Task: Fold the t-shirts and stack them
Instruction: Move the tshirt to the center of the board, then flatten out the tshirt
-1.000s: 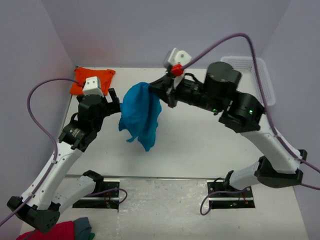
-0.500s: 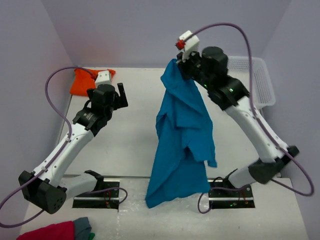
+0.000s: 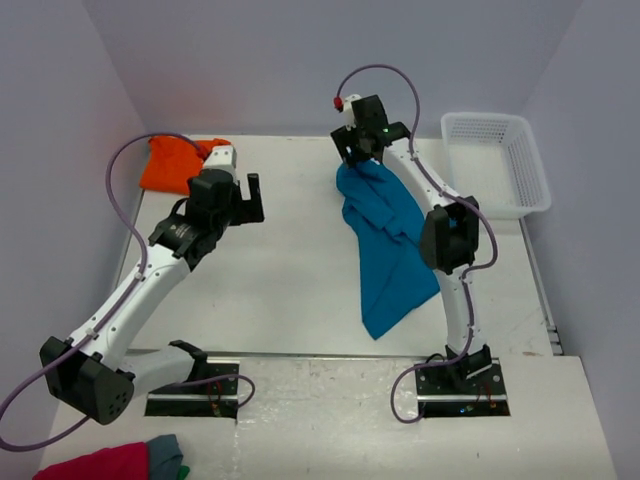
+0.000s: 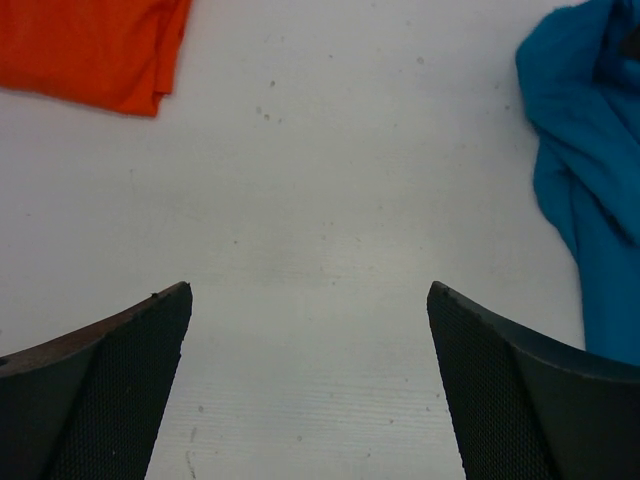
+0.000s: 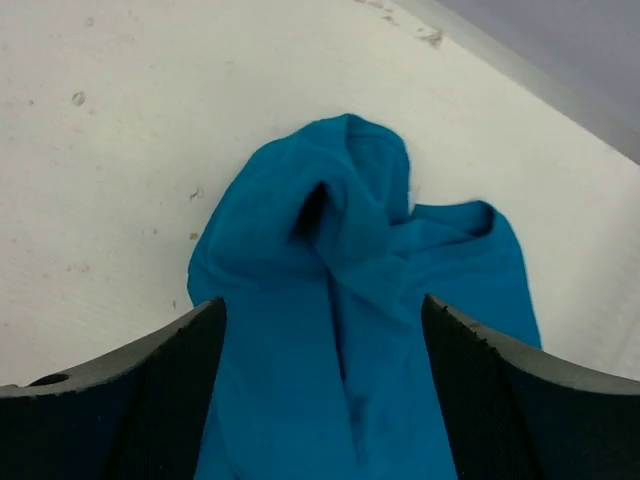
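The teal-blue t-shirt (image 3: 383,255) lies stretched in a long crumpled strip on the table, from the back centre towards the front. My right gripper (image 3: 362,150) hovers over its bunched far end, open, with the fingers standing wide on either side of the cloth (image 5: 330,330) and not pinching it. The orange t-shirt (image 3: 172,165) lies folded in the back left corner, and its edge shows in the left wrist view (image 4: 95,45). My left gripper (image 3: 249,192) is open over bare table between the two shirts, empty (image 4: 308,292); the teal shirt (image 4: 590,150) is off to its right.
A white mesh basket (image 3: 495,165) stands at the back right edge. A crimson-pink cloth (image 3: 100,462) and a grey cloth (image 3: 165,452) lie off the table at the front left. The right arm reaches over the teal shirt's right side.
The right gripper swung the hanging teal shirt out, laid it down on the table and opened, letting it go. The left arm shifted only slightly.
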Controlling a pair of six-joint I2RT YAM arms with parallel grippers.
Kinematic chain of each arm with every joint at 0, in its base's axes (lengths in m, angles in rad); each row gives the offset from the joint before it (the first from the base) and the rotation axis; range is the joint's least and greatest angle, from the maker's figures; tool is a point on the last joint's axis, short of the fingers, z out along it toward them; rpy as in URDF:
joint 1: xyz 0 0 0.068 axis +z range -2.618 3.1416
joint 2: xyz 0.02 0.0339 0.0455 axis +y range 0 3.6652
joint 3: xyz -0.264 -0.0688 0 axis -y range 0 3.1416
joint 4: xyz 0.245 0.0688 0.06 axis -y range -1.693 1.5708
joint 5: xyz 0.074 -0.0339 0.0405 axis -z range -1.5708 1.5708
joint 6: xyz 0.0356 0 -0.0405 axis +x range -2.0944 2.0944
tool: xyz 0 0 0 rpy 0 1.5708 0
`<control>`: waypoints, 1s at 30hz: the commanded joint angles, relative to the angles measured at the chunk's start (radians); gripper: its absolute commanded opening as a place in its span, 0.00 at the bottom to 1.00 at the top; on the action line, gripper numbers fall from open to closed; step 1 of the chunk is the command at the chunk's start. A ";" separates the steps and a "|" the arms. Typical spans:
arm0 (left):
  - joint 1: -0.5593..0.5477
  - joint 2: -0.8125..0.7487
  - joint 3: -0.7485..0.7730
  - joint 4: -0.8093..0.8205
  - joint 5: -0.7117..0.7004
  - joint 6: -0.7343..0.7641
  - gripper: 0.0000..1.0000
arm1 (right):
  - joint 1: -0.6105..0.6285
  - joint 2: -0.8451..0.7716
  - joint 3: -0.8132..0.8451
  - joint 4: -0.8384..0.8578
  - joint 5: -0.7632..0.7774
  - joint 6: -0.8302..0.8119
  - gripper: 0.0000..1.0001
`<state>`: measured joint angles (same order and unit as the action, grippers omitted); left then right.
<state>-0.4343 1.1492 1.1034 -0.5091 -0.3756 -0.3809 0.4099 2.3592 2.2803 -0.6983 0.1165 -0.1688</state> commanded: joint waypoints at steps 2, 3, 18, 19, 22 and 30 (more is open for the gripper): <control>-0.004 0.003 -0.030 0.029 0.294 0.085 1.00 | 0.009 -0.250 0.021 -0.003 0.095 0.055 0.81; -0.006 0.018 -0.034 0.052 0.434 0.086 1.00 | 0.010 -0.344 -0.064 -0.004 0.115 0.093 0.81; -0.432 0.271 -0.054 0.141 0.211 -0.104 1.00 | 0.009 -0.989 -0.637 0.020 0.288 0.232 0.82; -0.435 0.261 -0.065 0.135 0.175 -0.145 1.00 | 0.010 -1.011 -0.643 0.011 0.305 0.235 0.82; -0.472 0.222 -0.102 0.149 0.017 -0.208 1.00 | 0.010 -1.052 -0.705 0.046 0.322 0.227 0.82; -0.703 0.483 0.010 0.146 -0.023 -0.269 1.00 | 0.009 -1.114 -0.789 0.086 0.299 0.235 0.82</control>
<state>-1.0309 1.5448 1.0386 -0.3347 -0.3145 -0.5934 0.4187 1.3060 1.4994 -0.6582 0.3950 0.0532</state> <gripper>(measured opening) 0.997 0.820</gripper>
